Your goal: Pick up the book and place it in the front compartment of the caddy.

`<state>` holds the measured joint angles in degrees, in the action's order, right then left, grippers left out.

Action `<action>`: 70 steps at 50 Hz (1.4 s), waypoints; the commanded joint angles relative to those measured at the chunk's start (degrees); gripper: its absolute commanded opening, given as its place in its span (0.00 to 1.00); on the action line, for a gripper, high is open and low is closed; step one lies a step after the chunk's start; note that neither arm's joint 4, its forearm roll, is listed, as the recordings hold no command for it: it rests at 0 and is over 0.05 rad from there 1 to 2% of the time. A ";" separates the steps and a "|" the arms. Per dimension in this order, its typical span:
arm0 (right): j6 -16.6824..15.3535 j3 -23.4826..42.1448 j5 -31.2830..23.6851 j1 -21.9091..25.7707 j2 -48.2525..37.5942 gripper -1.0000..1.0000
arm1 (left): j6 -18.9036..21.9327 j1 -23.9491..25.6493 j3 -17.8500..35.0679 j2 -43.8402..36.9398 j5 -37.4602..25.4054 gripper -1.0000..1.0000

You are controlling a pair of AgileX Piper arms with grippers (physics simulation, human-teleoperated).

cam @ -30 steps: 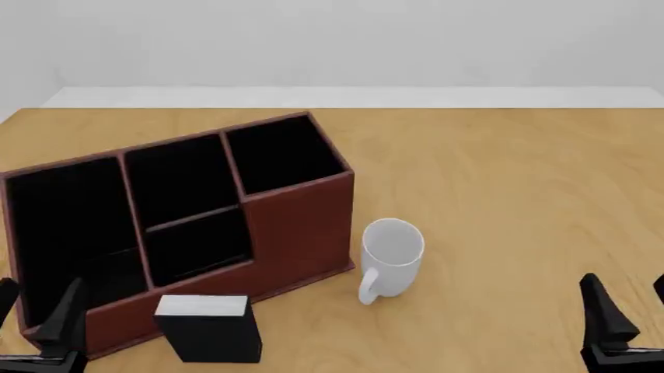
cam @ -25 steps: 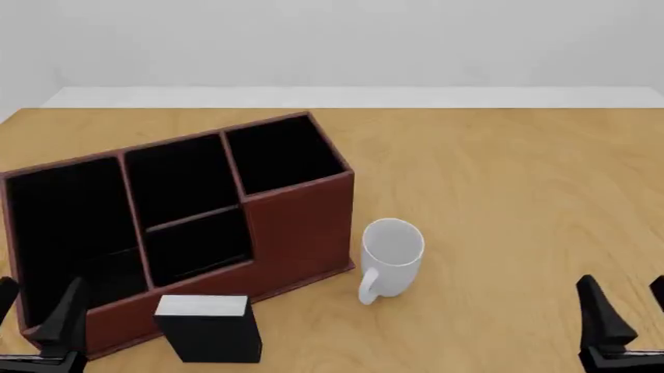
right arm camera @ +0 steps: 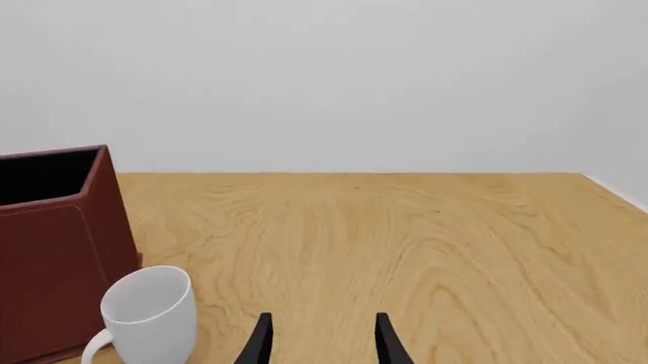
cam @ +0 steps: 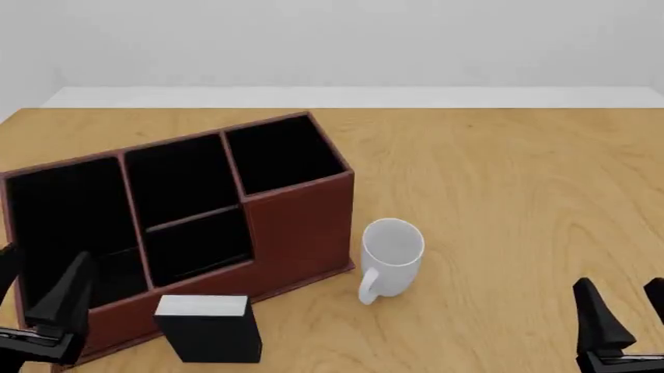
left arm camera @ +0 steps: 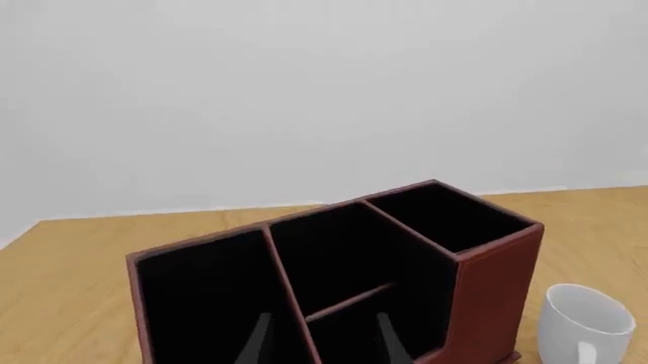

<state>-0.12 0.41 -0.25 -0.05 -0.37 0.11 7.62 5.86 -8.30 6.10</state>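
The book (cam: 207,328), small and black with a white page edge on top, stands upright on the table right in front of the caddy's low front wall. The caddy (cam: 301,225) is a large red-brown box with a black inside and dividers; its wall (left arm camera: 491,280) also shows in the left wrist view. My left gripper (cam: 36,287) is open at the caddy's near left corner, left of the book and not touching it. My right gripper (cam: 627,311) hangs open over bare table at the far right. The book is out of both wrist views.
A white mug (cam: 391,256) stands upright just right of the caddy, handle toward me; it also shows in the wrist views as the mug (left arm camera: 585,322) and the mug (right arm camera: 152,311). The caddy's end wall (right arm camera: 51,265) sits behind it. Bare wooden table (cam: 518,179) stretches to the right.
My left gripper has risen a little in the front view, toward the caddy. The right gripper has shifted very slightly left. Book, caddy and mug have not moved.
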 commanded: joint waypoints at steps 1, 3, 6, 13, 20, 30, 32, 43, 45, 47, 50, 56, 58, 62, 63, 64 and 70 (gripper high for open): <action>0.19 -0.08 0.05 0.15 0.17 1.00 | 4.02 6.84 6.40 -8.43 2.80 1.00; 0.20 -0.09 0.10 0.15 0.13 1.00 | 4.35 9.25 8.51 -10.50 1.71 1.00; 0.20 -0.06 0.04 0.16 0.16 1.00 | 5.76 11.54 10.78 -11.24 0.22 1.00; 0.15 0.07 -0.04 0.18 0.09 1.00 | 9.50 21.08 18.77 -17.13 -4.88 1.00; 0.17 0.08 0.07 0.19 -0.04 1.00 | 10.69 25.47 28.08 -24.84 -10.29 1.00; 0.18 -0.05 0.12 0.21 0.04 1.00 | 15.80 33.09 35.90 -29.70 -17.67 1.00; 0.19 0.00 0.16 0.21 -0.05 1.00 | 16.13 34.12 37.53 -32.19 -19.95 1.00; 0.17 0.11 0.09 0.23 -0.09 1.00 | 22.86 43.38 41.70 -34.36 -30.91 1.00; 0.15 -0.03 0.39 0.23 -0.24 1.00 | 22.83 45.55 42.04 -34.03 -33.51 1.00; 0.18 0.01 0.25 0.23 -0.15 1.00 | 22.59 46.59 42.27 -34.55 -35.52 1.00; 0.18 0.05 0.19 0.23 -0.14 1.00 | 23.58 47.17 42.00 -34.76 -37.22 1.00; 0.17 0.03 0.22 0.24 -0.15 1.00 | 24.77 46.57 42.36 -36.62 -40.18 1.00; 0.17 0.05 0.17 0.24 -0.12 1.00 | 25.47 47.02 42.40 -36.81 -41.82 1.00; 0.17 -0.08 0.30 0.24 -0.13 1.00 | 26.28 48.12 42.78 -36.42 -44.55 1.00; 0.16 0.07 0.09 0.25 -0.06 1.00 | 26.68 48.50 43.13 -35.97 -45.34 1.00; 0.17 0.09 0.04 0.25 -0.02 1.00 | 26.35 48.53 43.48 -36.19 -45.83 1.00; 0.18 0.23 -0.14 0.25 0.01 1.00 | 29.74 49.13 42.93 -35.48 -49.21 1.00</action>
<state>0.05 0.48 -0.16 0.19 -0.43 26.10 54.90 48.43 -44.09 -37.18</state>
